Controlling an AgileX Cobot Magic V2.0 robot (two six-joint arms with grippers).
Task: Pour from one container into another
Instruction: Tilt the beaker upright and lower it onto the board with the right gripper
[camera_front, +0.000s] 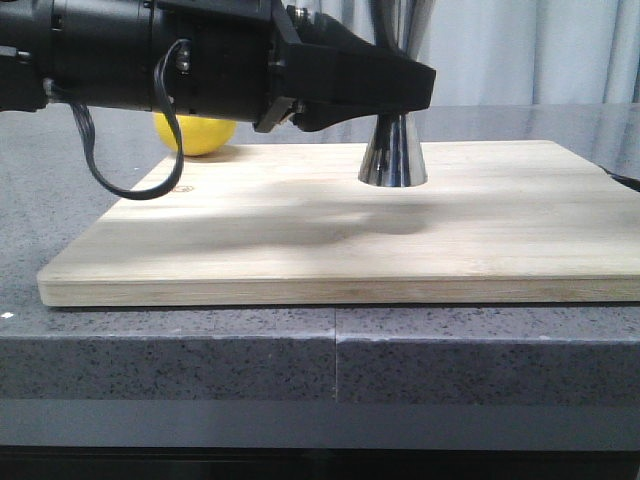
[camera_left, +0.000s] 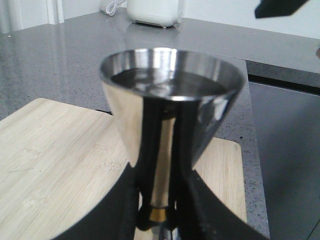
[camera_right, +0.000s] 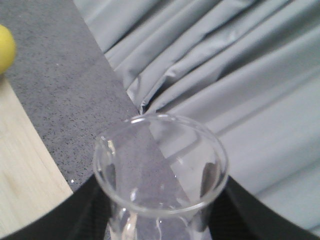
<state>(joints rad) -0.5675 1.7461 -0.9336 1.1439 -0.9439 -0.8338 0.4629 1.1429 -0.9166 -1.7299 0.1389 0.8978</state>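
Two grippers each clamp a vessel: the left gripper (camera_front: 400, 95) steadies the jigger (camera_front: 393, 150) mid-frame just above the board (camera_front: 300, 250), while the right gripper (camera_right: 160, 220) holds the beaker (camera_right: 160, 165) aloft, apparently for pouring.

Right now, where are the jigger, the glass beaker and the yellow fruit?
jigger (camera_front: 393, 160): front view, on its lower cone.
glass beaker (camera_right: 161, 165): right wrist view, just inside its rim.
yellow fruit (camera_front: 200, 135): front view, on its visible lower half.

Grey stone counter (camera_front: 200, 350) under wooden board (camera_front: 330, 250)
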